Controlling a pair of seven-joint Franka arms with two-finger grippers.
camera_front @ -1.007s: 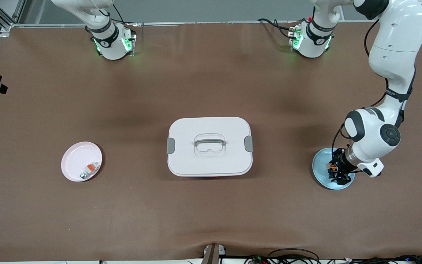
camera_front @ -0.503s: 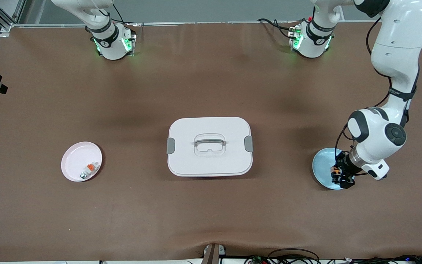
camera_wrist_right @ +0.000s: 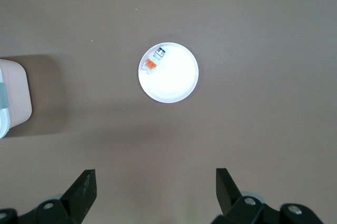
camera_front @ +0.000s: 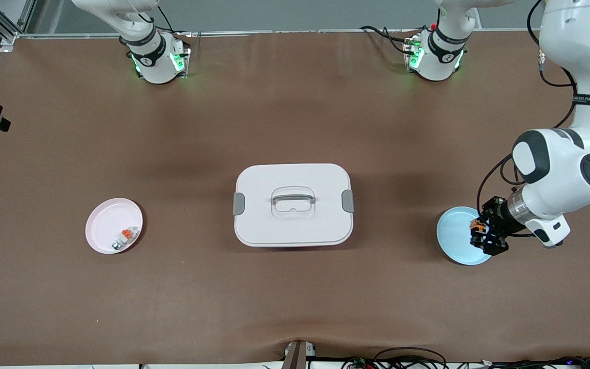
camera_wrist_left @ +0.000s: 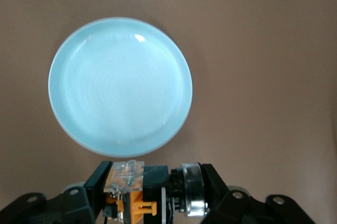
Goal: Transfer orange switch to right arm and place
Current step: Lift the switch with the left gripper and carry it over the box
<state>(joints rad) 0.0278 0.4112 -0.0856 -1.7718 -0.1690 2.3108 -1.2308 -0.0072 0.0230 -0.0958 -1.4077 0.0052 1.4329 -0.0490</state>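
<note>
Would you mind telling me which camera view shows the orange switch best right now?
The left wrist view: the orange switch sits large and close between the left tool's fingers, above the blue plate. The front view shows it only as a small orange speck. The right wrist view does not show it.

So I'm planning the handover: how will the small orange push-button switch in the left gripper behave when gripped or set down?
The small orange push-button switch, clamped in the left gripper over the pale blue round plate, looks rigid, so it should hold its shape. Being tiny, it is probably light. Its rounded metal ring suggests it may roll when set down.
</note>
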